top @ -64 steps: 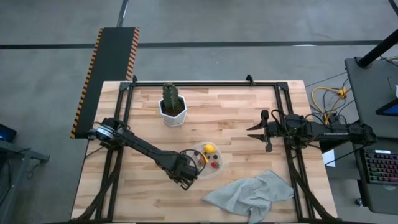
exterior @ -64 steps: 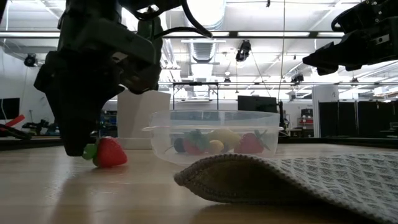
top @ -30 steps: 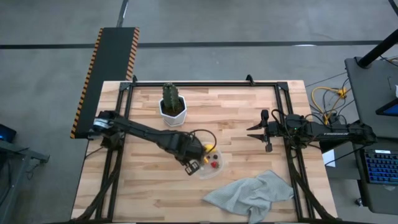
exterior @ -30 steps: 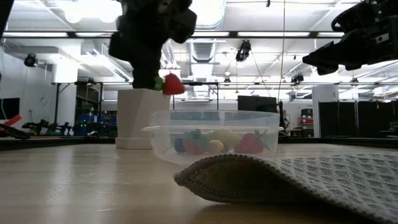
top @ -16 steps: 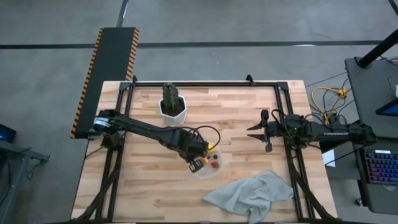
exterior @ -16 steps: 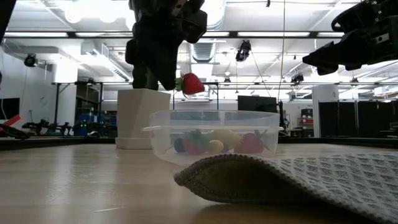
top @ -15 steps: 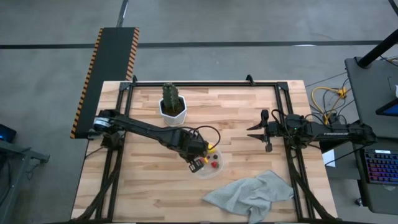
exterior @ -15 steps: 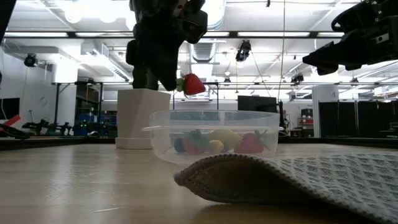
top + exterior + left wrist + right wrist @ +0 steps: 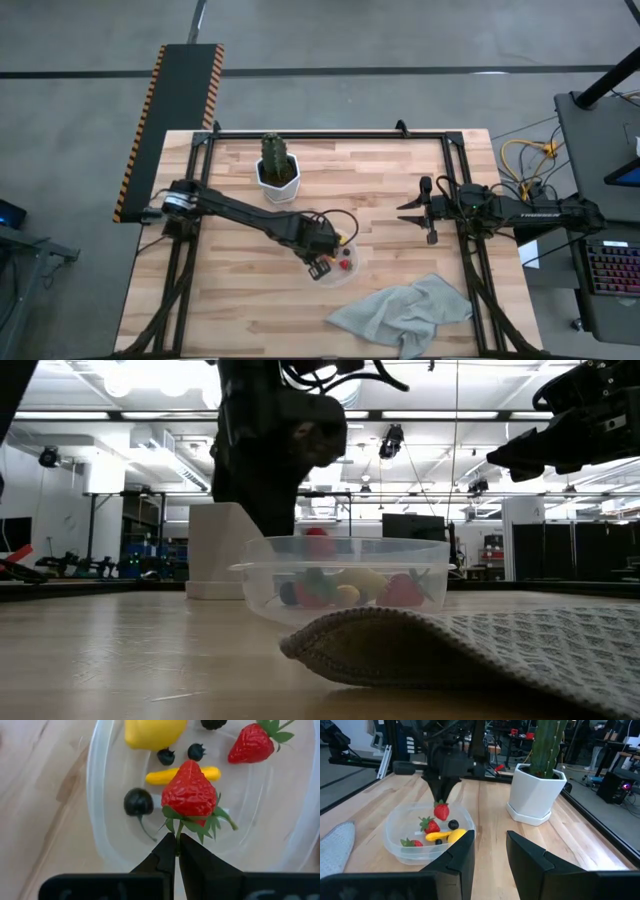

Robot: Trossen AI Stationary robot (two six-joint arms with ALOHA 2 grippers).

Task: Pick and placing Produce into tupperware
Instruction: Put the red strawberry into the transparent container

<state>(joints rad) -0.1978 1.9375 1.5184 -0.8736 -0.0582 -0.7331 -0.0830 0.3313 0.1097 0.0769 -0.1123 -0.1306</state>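
My left gripper (image 9: 322,266) is over the clear tupperware (image 9: 347,270) near the table's middle, shut on a red strawberry (image 9: 190,795). In the low view the strawberry (image 9: 317,538) shows at the tupperware's rim (image 9: 345,543). Lying on the tupperware's floor are a yellow lemon (image 9: 150,732), a second strawberry (image 9: 252,742), an orange-yellow carrot piece (image 9: 207,772) and dark berries (image 9: 138,802). My right gripper (image 9: 412,208) waits open above the table's right side, touching nothing. My left gripper pinches the strawberry's thin green stem (image 9: 178,831) between its two fingertips (image 9: 165,851). It comes from above, pointing down. The strawberry (image 9: 441,811) hangs below the fingers, tip down, inside the tupperware's walls and clear of the pieces on its floor.
A green cactus in a white hexagonal pot (image 9: 277,172) stands toward the far edge, left of centre. A grey-green cloth (image 9: 405,312) lies crumpled at the near right, close to the tupperware. Black frame rails run along the table's left and right sides.
My left gripper has carried the strawberry from above the tupperware's left rim a little rightward over the container, then down. The strawberry hung well above the rim and now hangs at rim level, within the walls. The gripper has stayed shut.
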